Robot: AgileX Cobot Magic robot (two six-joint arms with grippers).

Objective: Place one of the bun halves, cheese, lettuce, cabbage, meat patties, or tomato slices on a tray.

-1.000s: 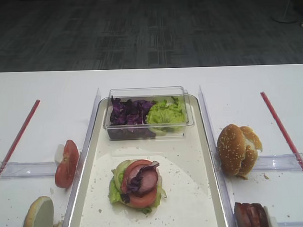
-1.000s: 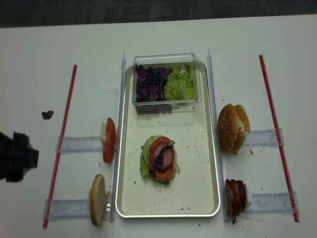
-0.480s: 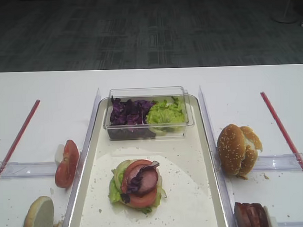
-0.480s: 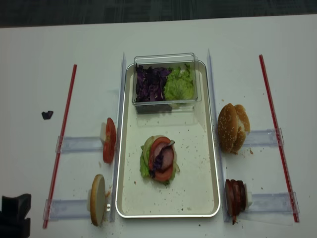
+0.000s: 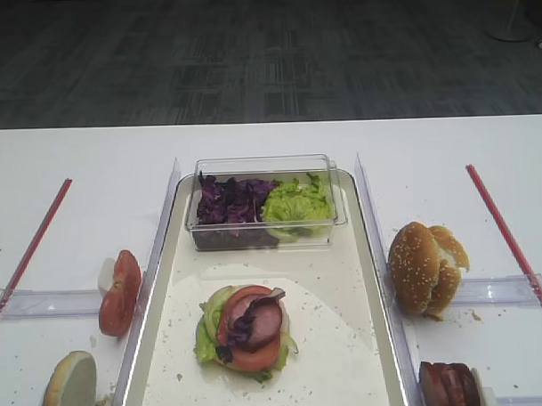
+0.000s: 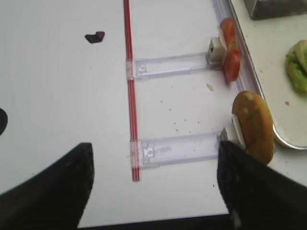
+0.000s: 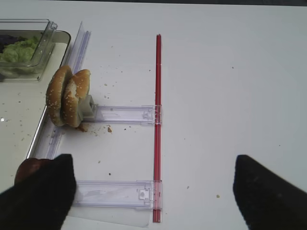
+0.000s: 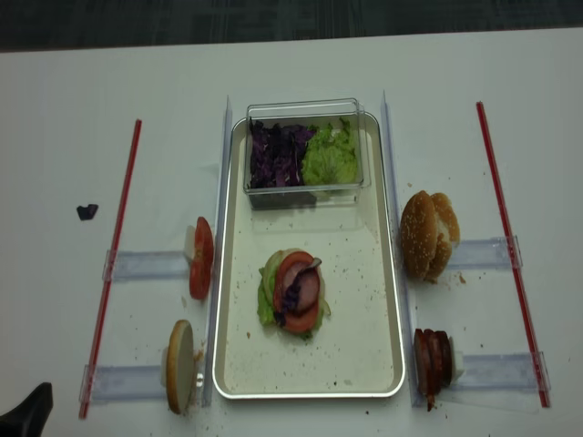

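On the cream tray (image 8: 383, 300) sits a stack (image 8: 296, 293) of lettuce, tomato, a meat patty and purple cabbage. Bun halves (image 8: 428, 234) stand on edge to the right of the tray, with meat patties (image 8: 434, 361) nearer me. To the left of the tray are tomato slices (image 8: 199, 258) and one bun half (image 8: 179, 366). My left gripper (image 6: 154, 158) is open over the table, left of that bun half (image 6: 253, 125), holding nothing. My right gripper (image 7: 152, 165) is open and empty, right of the meat patties. No cheese is in view.
A clear box (image 8: 305, 105) at the tray's far end holds cabbage (image 8: 278, 155) and lettuce (image 8: 330, 157). Red strips (image 8: 114, 255) (image 8: 510, 246) and clear rails (image 8: 146, 265) lie on both sides. A dark cabbage scrap (image 8: 86, 211) lies far left.
My left gripper has drawn back from the middle left of the table toward the near left corner. The food has not moved.
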